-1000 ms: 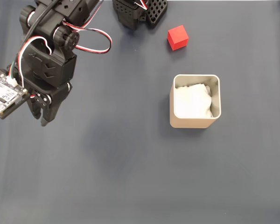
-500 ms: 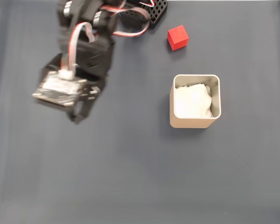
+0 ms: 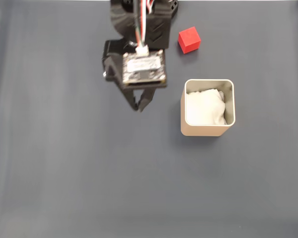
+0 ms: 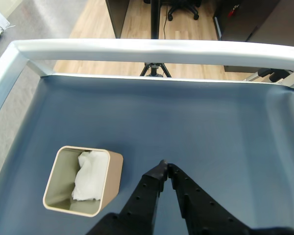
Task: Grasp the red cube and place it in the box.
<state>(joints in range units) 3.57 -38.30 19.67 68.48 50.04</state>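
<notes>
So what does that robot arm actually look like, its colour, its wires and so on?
The arm is matte black plastic. Red, white and black wires run down it to a small circuit board with a white label. The gripper has two slim black fingers tapering to points, dotted with small round holes in the wrist view.

Cube (image 3: 189, 40) above box (image 3: 207, 130) (apart)

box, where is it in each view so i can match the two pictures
Fixed view: the box sits right of centre, below the red cube and right of the gripper.
Wrist view: the box is at lower left, left of the gripper.
Shared landmark: the white padding inside the box, also seen in the wrist view.
</notes>
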